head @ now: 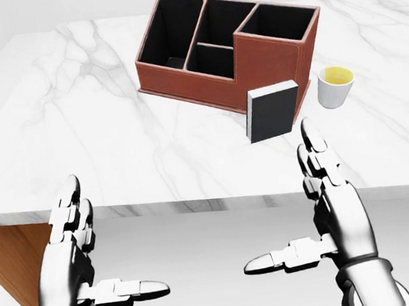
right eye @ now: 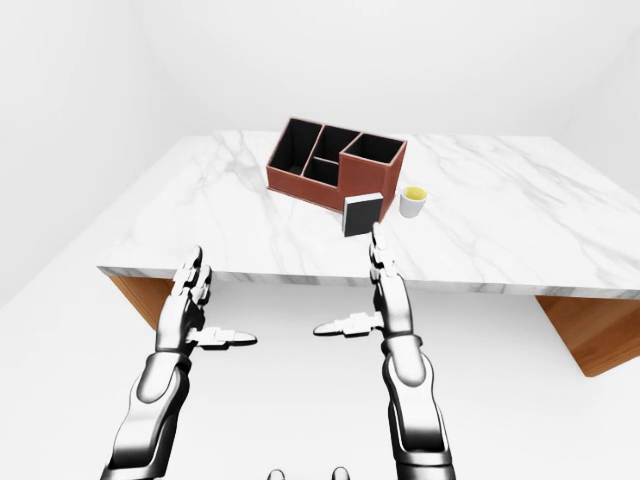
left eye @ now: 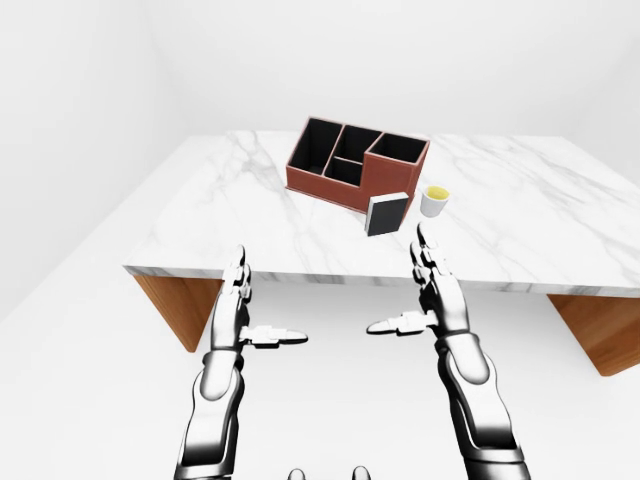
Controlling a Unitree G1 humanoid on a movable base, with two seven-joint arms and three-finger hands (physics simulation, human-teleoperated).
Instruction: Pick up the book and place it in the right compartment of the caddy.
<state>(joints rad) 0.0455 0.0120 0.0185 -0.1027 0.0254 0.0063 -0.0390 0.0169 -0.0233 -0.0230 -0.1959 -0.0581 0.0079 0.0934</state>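
A dark book (head: 273, 111) with a pale spine stands upright on the marble table (head: 76, 130), leaning against the near wall of the red-brown caddy (head: 267, 56). The caddy has black-lined compartments; its right one (head: 278, 22) is taller and looks empty. My left hand (head: 79, 248) is open and empty at the lower left, below the table's near edge. My right hand (head: 310, 207) is open and empty, its fingertips (head: 310, 135) just below the book in the head view and apart from it.
A small white cup (head: 334, 86) with yellow contents stands right of the book and caddy. Wooden table supports (left eye: 590, 330) show under both ends of the table. White floor lies below my hands.
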